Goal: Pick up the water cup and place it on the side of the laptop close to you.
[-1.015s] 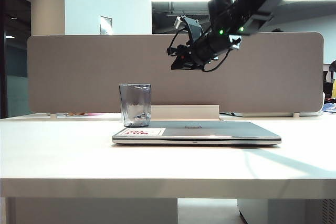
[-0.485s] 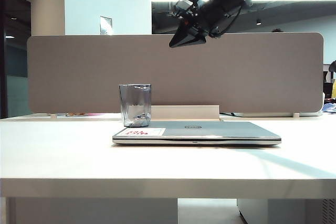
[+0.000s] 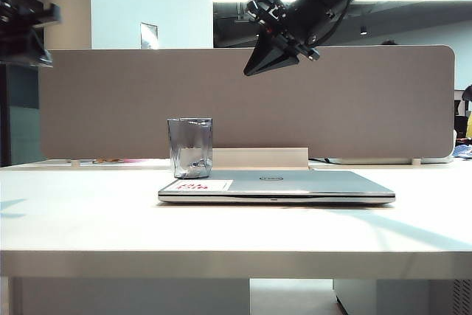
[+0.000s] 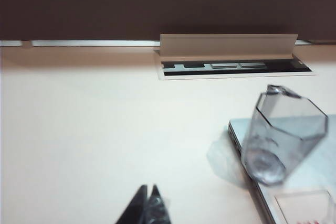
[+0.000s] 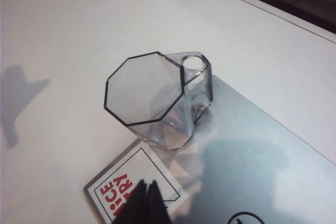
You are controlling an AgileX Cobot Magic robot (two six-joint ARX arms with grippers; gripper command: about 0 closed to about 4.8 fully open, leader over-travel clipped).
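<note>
While aloft, right tool [image 3: 254,68] above cup [image 3: 189,147]

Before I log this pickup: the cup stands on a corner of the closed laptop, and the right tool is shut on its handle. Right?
Not quite. The cup does stand on the closed laptop's corner, but the right tool hangs high above it, shut on nothing, as the exterior view shows.
</note>
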